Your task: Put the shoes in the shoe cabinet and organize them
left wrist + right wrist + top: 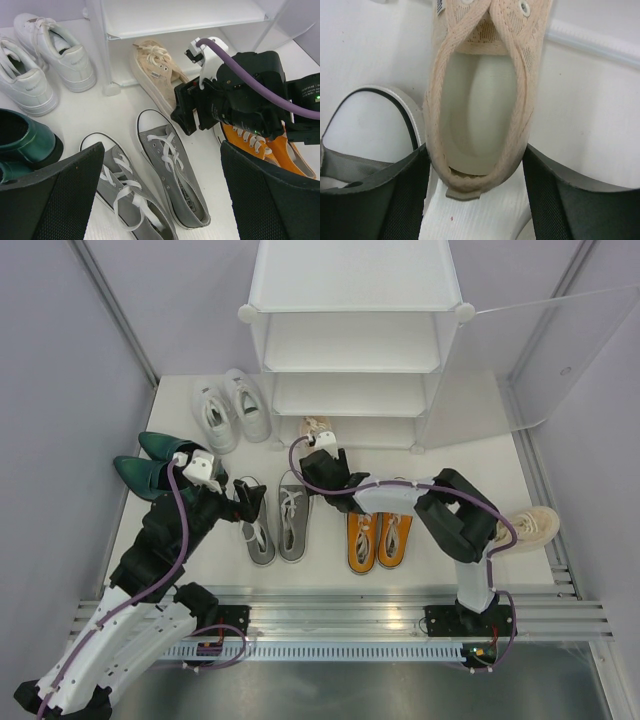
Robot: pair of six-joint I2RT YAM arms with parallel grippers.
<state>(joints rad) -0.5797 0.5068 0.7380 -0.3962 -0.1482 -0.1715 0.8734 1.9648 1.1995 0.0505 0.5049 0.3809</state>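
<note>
Right hand (474,155) astride cream shoe (480,110) heel, grip unclear; grey lace-up (365,125) toe just beside, cabinet (350,280) ahead.

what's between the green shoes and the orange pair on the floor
The grey canvas lace-ups lie side by side between the green shoes and the orange pair, with the open left gripper over them. The top view shows it best.

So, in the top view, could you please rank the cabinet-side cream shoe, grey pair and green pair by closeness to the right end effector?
From the right end effector:
1. cream shoe, straddled by it
2. grey pair, just behind-left
3. green pair, far left
</note>
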